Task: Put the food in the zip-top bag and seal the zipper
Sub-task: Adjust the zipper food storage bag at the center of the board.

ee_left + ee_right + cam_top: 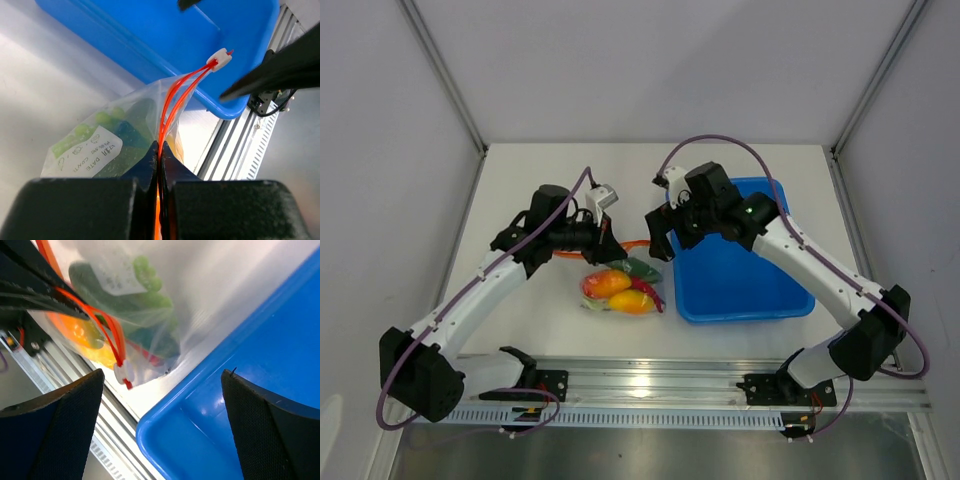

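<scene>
The clear zip-top bag (618, 288) lies left of the blue tray with the food inside: orange-yellow pepper (610, 283), red chili, green grapes (82, 131) and a dark green piece. My left gripper (607, 243) is shut on the red-orange zipper strip (172, 102) partway along its length and holds the bag's mouth up. The white slider (220, 59) sits at the strip's far end; it also shows in the right wrist view (123, 372). My right gripper (660, 232) is open and empty just beyond the slider, over the tray's left rim.
The blue tray (760, 300) stands right of the bag and holds nothing visible. A metal rail (720, 385) runs along the table's near edge. White walls close in the left, back and right.
</scene>
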Controlling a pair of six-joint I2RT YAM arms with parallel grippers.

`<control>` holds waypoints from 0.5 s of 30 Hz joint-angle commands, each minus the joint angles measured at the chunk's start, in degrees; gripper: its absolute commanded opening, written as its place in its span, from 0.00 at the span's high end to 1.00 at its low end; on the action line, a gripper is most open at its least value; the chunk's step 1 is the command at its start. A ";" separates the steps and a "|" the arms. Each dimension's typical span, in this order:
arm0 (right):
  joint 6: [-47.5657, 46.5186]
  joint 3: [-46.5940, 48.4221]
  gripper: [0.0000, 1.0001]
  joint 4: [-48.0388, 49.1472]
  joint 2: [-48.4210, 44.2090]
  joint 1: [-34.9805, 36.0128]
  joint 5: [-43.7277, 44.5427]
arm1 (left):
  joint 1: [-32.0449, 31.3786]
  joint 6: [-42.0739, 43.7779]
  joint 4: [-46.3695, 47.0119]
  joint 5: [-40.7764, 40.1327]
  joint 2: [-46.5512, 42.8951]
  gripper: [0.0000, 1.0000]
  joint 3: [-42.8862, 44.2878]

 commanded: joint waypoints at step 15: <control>9.95 -20.54 0.42 27.18 -13.53 -6.07 -19.66 | -0.04 -11.95 -8.21 -2.79 -1.43 0.99 6.16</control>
